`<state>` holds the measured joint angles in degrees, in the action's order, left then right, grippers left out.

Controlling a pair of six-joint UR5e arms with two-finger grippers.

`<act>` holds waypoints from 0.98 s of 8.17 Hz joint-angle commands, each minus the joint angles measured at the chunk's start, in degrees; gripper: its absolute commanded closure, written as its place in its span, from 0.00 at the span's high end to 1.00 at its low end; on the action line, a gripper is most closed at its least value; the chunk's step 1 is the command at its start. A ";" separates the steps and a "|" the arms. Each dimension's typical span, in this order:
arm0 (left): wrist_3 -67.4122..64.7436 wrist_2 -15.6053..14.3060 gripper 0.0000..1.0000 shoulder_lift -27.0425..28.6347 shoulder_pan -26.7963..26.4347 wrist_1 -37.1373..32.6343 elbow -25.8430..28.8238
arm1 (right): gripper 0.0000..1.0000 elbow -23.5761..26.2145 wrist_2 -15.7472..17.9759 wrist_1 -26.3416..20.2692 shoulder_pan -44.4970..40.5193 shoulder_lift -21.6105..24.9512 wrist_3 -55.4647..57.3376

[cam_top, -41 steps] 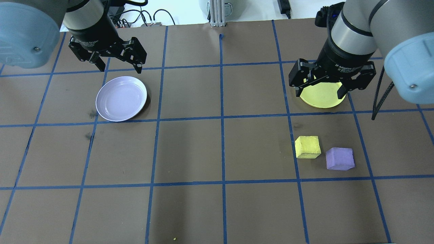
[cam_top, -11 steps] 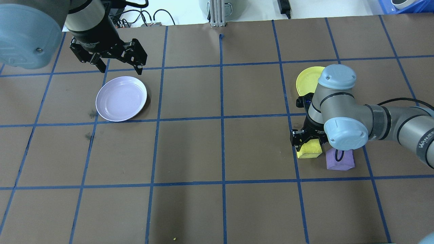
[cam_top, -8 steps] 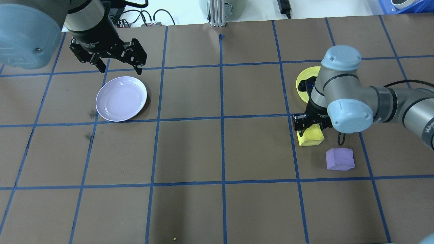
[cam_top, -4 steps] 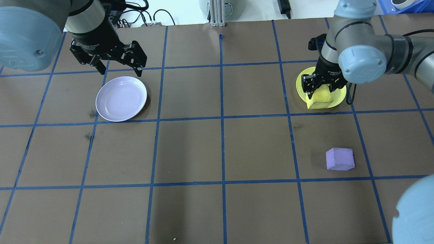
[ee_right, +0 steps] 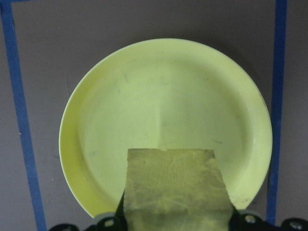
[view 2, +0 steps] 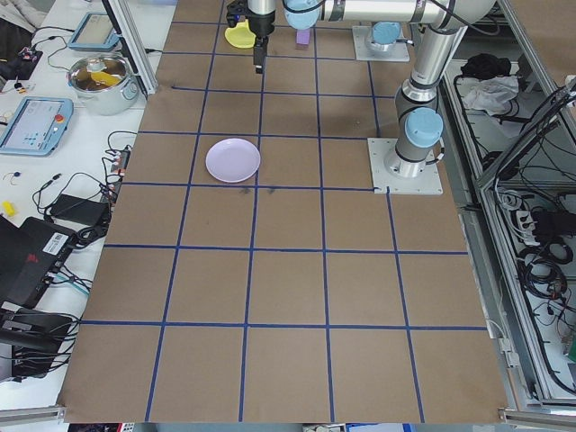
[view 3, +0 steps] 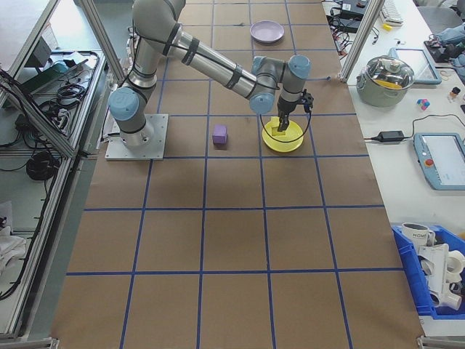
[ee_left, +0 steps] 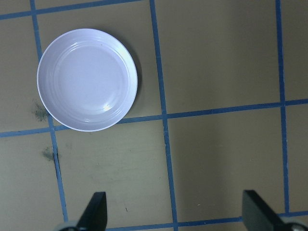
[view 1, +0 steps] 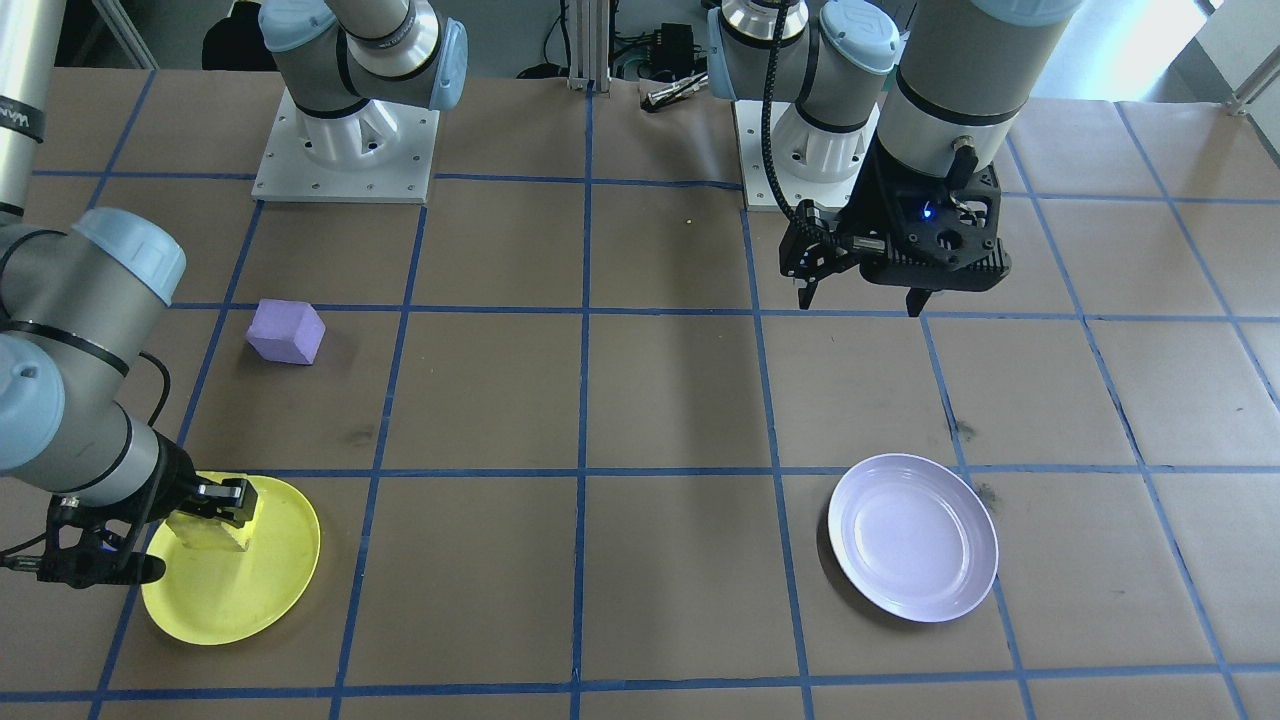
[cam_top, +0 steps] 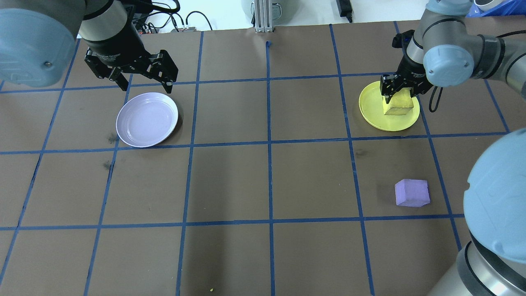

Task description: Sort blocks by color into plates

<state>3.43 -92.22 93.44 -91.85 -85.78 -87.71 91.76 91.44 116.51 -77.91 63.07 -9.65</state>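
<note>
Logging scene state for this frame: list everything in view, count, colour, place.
yellow block: 1, yellow, held over the yellow plate
purple block: 1, light purple, on the table on the robot's right, nearer the robot than the yellow plate
yellow plate: 1, bright yellow, right side of the table
lavender plate: 1, pale lavender, left side, nothing in it
table: 1, brown with a blue tape grid
metal pot: 1, silver, on the bench beyond the table's far edge
right gripper: 1, black, shut on the yellow block
left gripper: 1, black, open, above the table beside the lavender plate
</note>
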 commanded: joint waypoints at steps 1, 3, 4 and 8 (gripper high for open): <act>0.00 0.02 1.00 -0.01 0.01 0.00 -0.01 | 0.74 -1.67 -1.00 2.84 0.39 -3.31 0.25; 0.00 0.02 1.00 0.08 0.01 0.00 -0.01 | 1.00 -1.49 -1.70 3.11 0.92 -1.13 -0.98; 0.00 0.02 1.00 0.08 0.01 0.00 -0.09 | 1.00 -0.45 -1.53 1.89 1.27 1.59 -1.24; 0.09 -0.15 1.00 -0.36 0.09 0.17 -1.58 | 1.00 19.98 -0.22 2.11 2.85 15.47 -3.18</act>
<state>3.50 -92.27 93.13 -91.81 -85.73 -88.39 100.71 90.45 116.09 -75.87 72.36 -12.00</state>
